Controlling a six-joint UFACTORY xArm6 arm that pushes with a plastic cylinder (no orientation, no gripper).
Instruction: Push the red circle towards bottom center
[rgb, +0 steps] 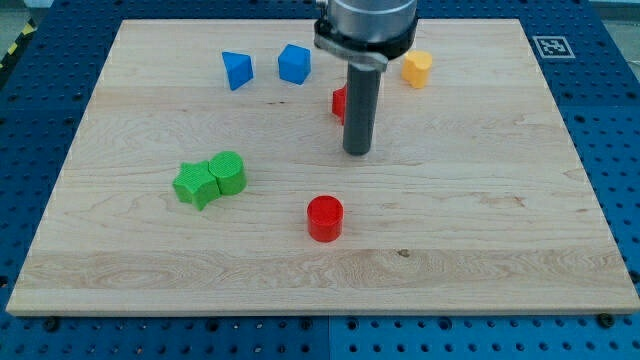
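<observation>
The red circle (325, 217) lies on the wooden board (480, 220), a little below the middle of the view. My tip (357, 152) stands above it and slightly to its right, apart from it by a clear gap. A second red block (339, 102) is partly hidden behind the rod, near the view's top centre; its shape cannot be made out.
Two blue blocks (237, 70) (294, 63) sit at the view's top, left of the rod. A yellow block (417, 68) sits at the top, right of the rod. A green star (195, 184) and a green circle (229, 171) touch each other at the left.
</observation>
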